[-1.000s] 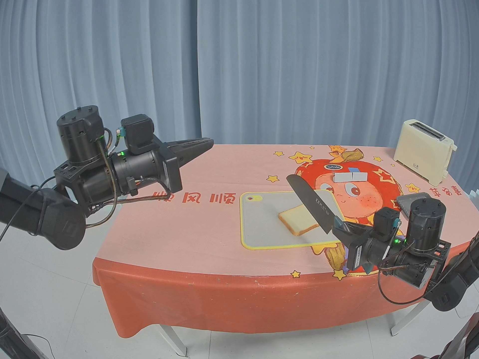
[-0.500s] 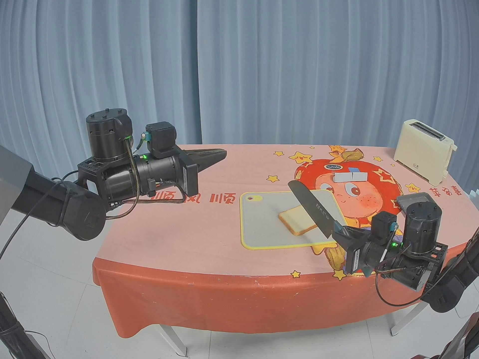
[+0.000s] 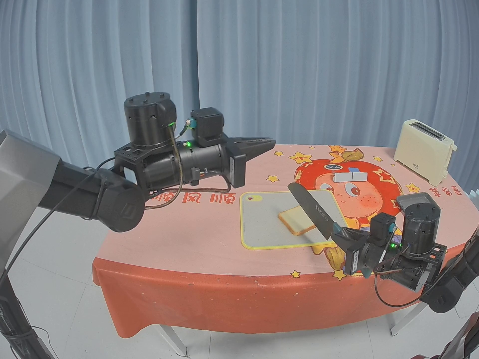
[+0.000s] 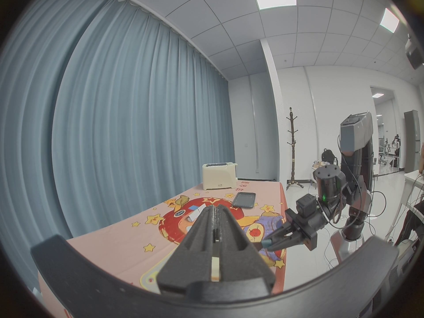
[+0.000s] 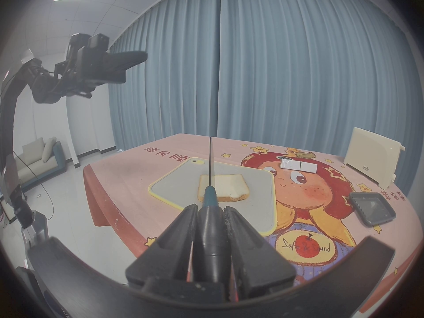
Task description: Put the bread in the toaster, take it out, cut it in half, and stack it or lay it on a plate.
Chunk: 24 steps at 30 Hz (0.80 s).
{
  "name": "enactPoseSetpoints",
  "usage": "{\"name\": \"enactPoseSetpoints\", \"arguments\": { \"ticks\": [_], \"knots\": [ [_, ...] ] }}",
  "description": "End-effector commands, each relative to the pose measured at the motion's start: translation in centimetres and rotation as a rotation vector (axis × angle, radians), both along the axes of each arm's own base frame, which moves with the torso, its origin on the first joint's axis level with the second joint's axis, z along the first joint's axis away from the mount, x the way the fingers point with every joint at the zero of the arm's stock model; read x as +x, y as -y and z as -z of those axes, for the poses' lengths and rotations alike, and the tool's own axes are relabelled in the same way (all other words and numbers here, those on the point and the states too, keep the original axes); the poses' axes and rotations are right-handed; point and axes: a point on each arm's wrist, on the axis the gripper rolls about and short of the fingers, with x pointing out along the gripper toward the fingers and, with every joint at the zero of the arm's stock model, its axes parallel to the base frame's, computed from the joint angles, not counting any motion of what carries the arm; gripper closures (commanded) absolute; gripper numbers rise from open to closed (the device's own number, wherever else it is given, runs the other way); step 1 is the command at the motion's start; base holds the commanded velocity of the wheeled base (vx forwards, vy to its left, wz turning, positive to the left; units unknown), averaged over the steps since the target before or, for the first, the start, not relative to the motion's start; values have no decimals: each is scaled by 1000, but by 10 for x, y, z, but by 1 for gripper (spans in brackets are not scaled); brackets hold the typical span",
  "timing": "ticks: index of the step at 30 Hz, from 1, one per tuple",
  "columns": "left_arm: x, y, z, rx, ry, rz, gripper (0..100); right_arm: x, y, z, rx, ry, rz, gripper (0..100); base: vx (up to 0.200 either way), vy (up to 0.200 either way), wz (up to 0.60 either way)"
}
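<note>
On the table (image 3: 199,235) lies the cutting board (image 3: 259,225). The left gripper (image 3: 262,144) hangs high over the table, pinched closed and empty. The right gripper (image 3: 344,235) clamps the knife (image 3: 312,208) handle, blade slanting over the bread (image 3: 297,220), a pale slice flat on the board. It looks soft, light and crumbly, so hold it gently by the crust.

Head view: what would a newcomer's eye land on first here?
The dark knife, clamped in the right pincer at the near right of the table, slants its blade up over the bread on the board. Next, the left pincer, shut and empty, hangs high over the table. A cream toaster stands at the far right corner.
</note>
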Motion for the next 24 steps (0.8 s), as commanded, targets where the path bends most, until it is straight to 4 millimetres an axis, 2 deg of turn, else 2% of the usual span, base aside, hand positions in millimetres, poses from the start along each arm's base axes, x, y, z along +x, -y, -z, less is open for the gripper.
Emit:
{"name": "enactPoseSetpoints", "arguments": {
  "ticks": [1, 5, 10, 16, 20, 24],
  "knots": [
    [27, 27, 5, 4, -4, 34, 100, 1, 0, 2, 3, -9, 3, 100, 0, 0, 0],
    [40, 36, 13, 10, -14, 48, 100, 10, -4, -1, 38, 1, 24, 100, 0, 0, 0],
    [42, 41, 15, 27, -38, 58, 100, 12, -5, -5, 62, 7, 36, 100, 0, 0, 0],
    [52, 47, 32, 62, -38, 73, 100, 15, -4, -6, 40, -31, 46, 100, 0, 0, 0],
    [57, 51, 25, 89, -86, 68, 100, 13, -1, -11, 36, -43, 51, 100, 0, 0, 0],
    [73, 58, 28, 91, -86, 59, 100, 12, -1, -13, 42, -38, 46, 100, 0, 0, 0]
  ]
}}
